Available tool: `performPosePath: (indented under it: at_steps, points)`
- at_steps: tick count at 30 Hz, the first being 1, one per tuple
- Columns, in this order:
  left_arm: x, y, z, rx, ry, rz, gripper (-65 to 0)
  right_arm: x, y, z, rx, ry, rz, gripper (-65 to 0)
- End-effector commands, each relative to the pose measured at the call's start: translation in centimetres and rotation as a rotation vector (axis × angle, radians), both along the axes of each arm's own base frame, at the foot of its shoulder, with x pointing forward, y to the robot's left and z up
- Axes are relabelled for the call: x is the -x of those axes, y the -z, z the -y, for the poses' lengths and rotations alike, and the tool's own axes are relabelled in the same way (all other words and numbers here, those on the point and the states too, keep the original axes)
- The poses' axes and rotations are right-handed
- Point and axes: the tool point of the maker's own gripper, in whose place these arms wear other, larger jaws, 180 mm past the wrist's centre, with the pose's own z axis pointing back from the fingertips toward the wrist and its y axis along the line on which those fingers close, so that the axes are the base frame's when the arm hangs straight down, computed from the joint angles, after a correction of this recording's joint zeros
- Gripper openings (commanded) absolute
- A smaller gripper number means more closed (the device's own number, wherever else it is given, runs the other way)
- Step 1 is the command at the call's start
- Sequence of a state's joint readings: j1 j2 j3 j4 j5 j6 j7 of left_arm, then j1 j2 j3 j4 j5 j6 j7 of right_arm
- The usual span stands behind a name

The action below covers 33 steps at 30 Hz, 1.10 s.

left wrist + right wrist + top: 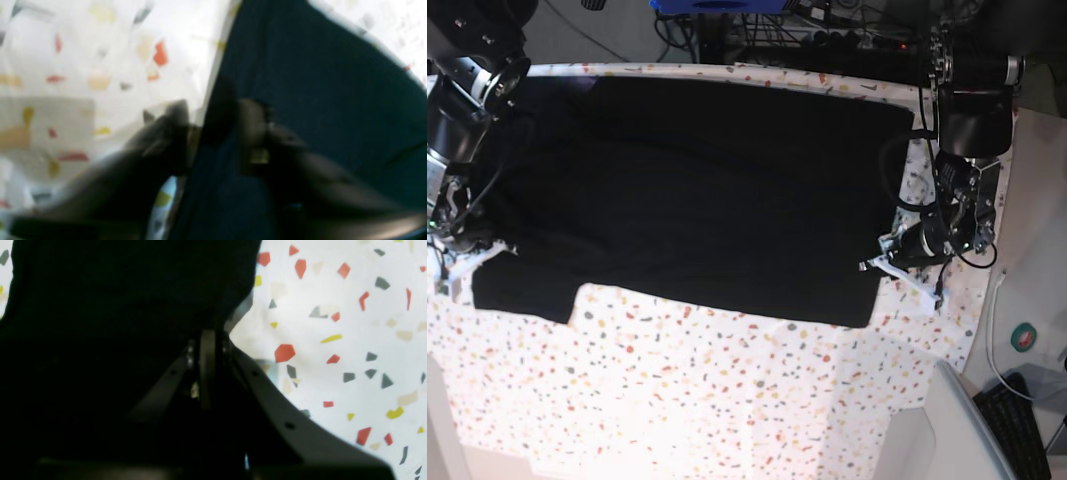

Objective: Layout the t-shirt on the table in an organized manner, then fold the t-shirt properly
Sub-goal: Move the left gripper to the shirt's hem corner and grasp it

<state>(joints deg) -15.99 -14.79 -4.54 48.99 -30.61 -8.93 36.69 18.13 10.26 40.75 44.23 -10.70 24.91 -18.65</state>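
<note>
Base view shows the t-shirt (697, 190) spread flat and black over the far half of the tabletop (727, 400), its print not in sight, with one short sleeve pointing near at the left and a long straight hem running along the near side toward the right. At the left edge of the scene the right pincer (465, 262) sits low at the sleeve corner; the right wrist view shows its fingers (207, 350) pressed together with dark cloth of the t-shirt (100, 306) pinched between them, the speckled tabletop (350, 340) bare just beside. At the right edge, the left pincer (882, 262) is moving at the shirt's right edge, some way behind its near right corner. The left wrist view is heavily blurred: the left pincer (213, 130) straddles the cloth's edge, a dark finger (166, 133) on each side of the t-shirt (317, 100), the tabletop (83, 50) to the left, but whether they are clamped I cannot tell.
</note>
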Motion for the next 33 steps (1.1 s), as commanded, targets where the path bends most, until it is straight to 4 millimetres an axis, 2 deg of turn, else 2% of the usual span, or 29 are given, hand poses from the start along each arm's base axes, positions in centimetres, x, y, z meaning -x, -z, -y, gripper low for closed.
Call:
performPosePath:
  at_steps: [1, 3, 7, 11, 14, 16, 19, 24, 28, 29, 33]
  points:
    - [-0.2, -0.7, -0.2, -0.012, 0.011, 0.005, -65.0, -1.8, -2.0, 1.2, 0.023, 0.008, 0.065, -65.0]
    - [0.7, -0.8, -0.2, -0.012, 0.019, -0.002, -65.0, -1.8, -2.0, 1.1, 0.021, 0.008, 0.065, -65.0]
    - [3.3, -1.3, -2.2, 0.018, -0.057, -0.033, -65.0, -1.5, -1.7, 0.9, 0.019, 0.007, 0.059, -65.0]
    - [5.8, -2.7, -3.5, 0.012, -0.086, -0.034, -65.0, -0.9, -1.2, 0.8, 0.017, 0.006, 0.045, -65.0]
    - [7.5, -3.3, -3.7, -0.002, -0.078, -0.047, -65.0, -0.9, -1.2, 0.7, 0.016, 0.006, 0.045, -65.0]
    - [8.3, -3.3, -3.3, 0.001, -0.072, -0.058, -65.0, -0.8, -1.1, 0.7, 0.016, 0.006, 0.043, -65.0]
    - [9.9, -2.7, -3.8, 0.001, -0.093, -0.081, -65.0, -0.8, -1.1, 0.7, 0.014, 0.005, 0.043, -65.0]
    - [11.6, -1.9, -4.5, 0.008, -0.130, -0.106, -65.0, -0.4, -0.8, 0.7, 0.014, 0.005, 0.034, -65.0]
    - [12.2, -2.9, -5.3, -0.007, -0.153, -0.080, -65.0, -0.2, -0.6, 0.7, 0.014, 0.005, 0.031, -65.0]
    - [12.2, -3.2, -5.3, -0.015, -0.147, -0.072, -63.5, -0.2, -0.6, 0.7, 0.014, 0.005, 0.031, -65.0]
    - [11.7, -5.4, -5.2, -0.050, -0.122, -0.007, -39.3, -0.2, -0.6, 0.7, 0.014, 0.005, 0.031, -65.0]
